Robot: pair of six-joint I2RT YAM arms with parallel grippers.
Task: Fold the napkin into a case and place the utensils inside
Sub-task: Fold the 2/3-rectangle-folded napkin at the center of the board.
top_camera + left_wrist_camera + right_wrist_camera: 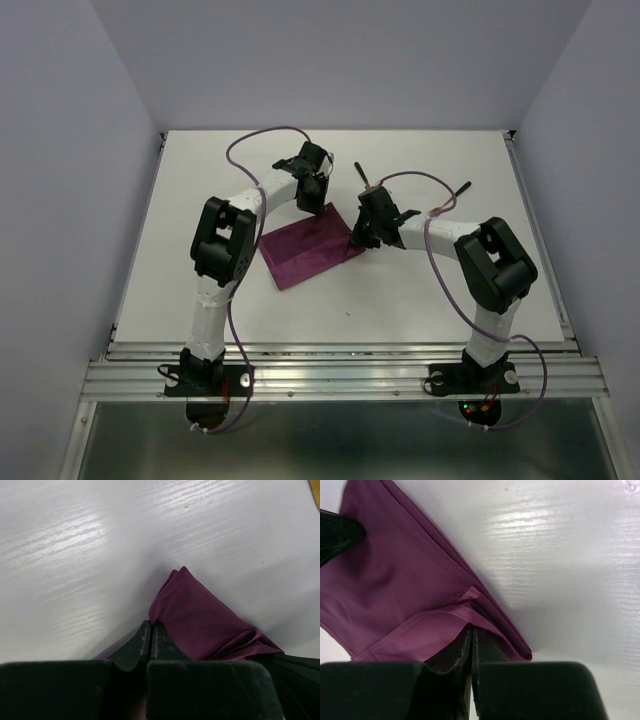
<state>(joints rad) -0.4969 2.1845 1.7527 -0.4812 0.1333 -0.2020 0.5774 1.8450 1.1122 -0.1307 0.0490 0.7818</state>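
Napkin (308, 252) lies mid-surface (200, 190), folded to a rough rectangle, not yet a narrow case. Its long axis runs diag., near-left to far-right. L gripper (318, 200) is at napkin's far corner, jaws together, cloth bunched at the tips, so prob. pinched. R gripper (360, 240) is at napkin's right corner, jaws together on the hemmed edge of the top layer. Both arms thus hold the ends of one short side, w/ R nearer the loose flap. Next fold prob. carries that side along the long axis toward napkin's near-left end. Utensils (365, 178) lie off the cloth: one just beyond napkin's far-right corner, the other well right of it.
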